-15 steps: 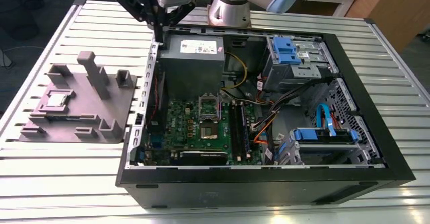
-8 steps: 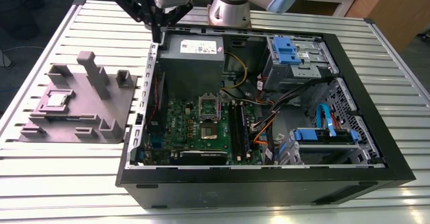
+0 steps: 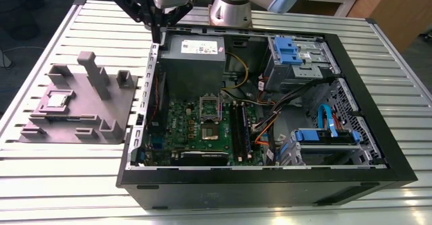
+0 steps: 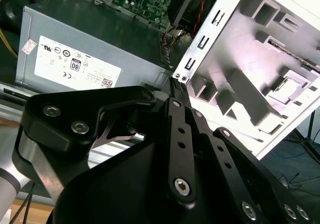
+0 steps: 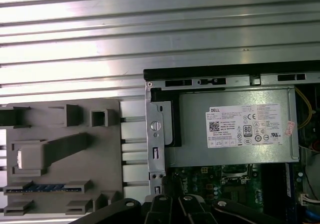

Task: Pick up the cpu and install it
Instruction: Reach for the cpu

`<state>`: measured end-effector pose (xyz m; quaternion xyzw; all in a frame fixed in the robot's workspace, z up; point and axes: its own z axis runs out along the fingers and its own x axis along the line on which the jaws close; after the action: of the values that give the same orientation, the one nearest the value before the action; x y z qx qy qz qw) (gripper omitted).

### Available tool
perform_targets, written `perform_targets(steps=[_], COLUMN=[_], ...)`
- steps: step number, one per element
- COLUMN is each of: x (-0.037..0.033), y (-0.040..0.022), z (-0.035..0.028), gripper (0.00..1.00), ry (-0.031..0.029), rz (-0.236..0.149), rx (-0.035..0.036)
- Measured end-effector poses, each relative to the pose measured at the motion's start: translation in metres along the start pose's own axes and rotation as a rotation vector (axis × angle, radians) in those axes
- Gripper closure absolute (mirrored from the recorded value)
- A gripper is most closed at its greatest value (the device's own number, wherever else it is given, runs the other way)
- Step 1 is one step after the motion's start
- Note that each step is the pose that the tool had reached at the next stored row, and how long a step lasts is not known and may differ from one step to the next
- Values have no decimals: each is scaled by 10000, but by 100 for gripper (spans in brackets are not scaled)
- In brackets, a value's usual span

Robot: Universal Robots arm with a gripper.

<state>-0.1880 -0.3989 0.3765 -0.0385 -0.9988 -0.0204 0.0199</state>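
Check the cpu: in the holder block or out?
In. The cpu lies flat in its pocket on the grey holder block; the gripper hangs apart from it, over the case edge.

Bench (image 3: 60, 184): silver metal, with ribbed slats running 9 to 3 o'clock in the exterior view.
Block (image 3: 81, 108): grey plastic with upright posts, flat on the bench at 9 o'clock.
Case (image 3: 270, 187): black, open, lying on its side from centre to 3 o'clock, just beside the block.
Arm base (image 3: 229, 12): at 12 o'clock.
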Motion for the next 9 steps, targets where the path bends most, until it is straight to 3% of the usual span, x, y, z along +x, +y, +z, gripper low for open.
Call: perform_targets(steps=[9], x=[16], y=[-2], z=[7], gripper=[90], ry=[27], rz=[2], rx=[3])
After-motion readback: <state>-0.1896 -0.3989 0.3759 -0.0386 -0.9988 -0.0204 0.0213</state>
